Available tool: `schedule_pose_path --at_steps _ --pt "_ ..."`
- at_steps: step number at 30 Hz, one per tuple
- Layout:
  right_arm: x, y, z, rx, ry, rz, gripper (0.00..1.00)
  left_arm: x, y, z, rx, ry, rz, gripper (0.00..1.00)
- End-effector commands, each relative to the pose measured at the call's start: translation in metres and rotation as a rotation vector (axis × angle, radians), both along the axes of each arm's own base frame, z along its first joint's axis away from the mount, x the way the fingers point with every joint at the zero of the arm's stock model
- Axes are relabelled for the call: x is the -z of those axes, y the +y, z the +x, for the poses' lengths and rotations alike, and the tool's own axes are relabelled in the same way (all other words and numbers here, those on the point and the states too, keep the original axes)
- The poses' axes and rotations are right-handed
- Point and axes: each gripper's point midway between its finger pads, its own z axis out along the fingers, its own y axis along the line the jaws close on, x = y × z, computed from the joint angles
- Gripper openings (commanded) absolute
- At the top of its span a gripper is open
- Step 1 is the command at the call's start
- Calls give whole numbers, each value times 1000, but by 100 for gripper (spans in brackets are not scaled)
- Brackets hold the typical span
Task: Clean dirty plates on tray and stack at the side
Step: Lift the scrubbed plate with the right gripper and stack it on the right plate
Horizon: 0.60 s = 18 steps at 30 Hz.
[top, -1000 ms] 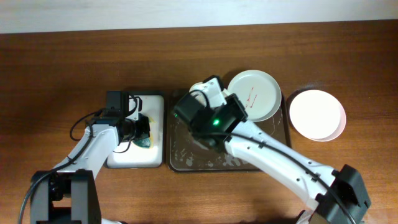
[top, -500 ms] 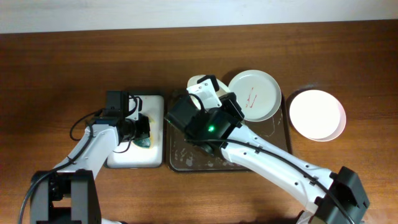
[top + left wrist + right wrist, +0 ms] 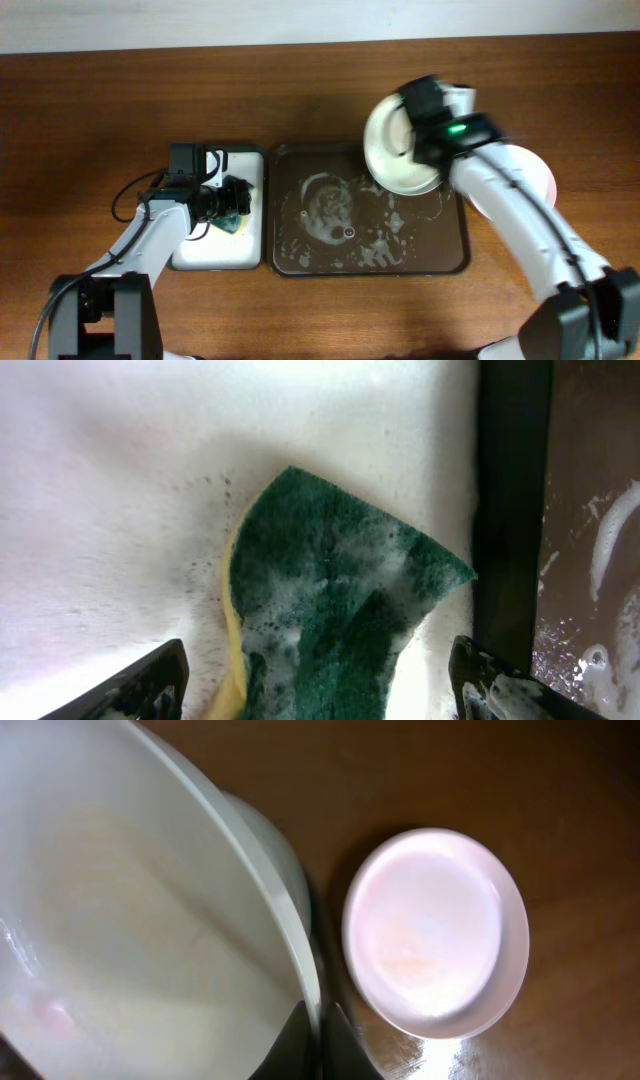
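Plate (image 3: 385, 155) in right pincer (image 3: 318, 1020) hides tray (image 3: 440, 245) corner; arm (image 3: 510, 210) half-covers second plate (image 3: 435, 930).

I see a dark brown tray (image 3: 455, 255) streaked with whitish foam, a cream plate (image 3: 385, 155), a pinkish-white plate (image 3: 435, 930), and a green, yellow-edged sponge (image 3: 330, 610), suds-flecked, on a white tray (image 3: 215, 262). The bench (image 3: 100, 100) is reddish-brown woodgrain.
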Motion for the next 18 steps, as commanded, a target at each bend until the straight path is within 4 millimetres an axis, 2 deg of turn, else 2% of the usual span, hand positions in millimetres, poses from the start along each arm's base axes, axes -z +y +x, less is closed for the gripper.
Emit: schedule_pose_path --at_steps 1,6,10,14,18 --pt "2 -34 -9 122 26 270 4 2 2 1 2 -10 12 82" --pt "10 -105 -26 329 35 425 4 9 -2 6 13 -14 7 82" --pt "13 -150 -43 466 17 468 4 9 -11 16 35 -53 6 82" --pt "24 -178 -62 565 26 476 4 11 -18 19 53 -64 7 82" --pt "37 -194 -79 630 44 484 4 26 -13 16 43 -27 42 80"
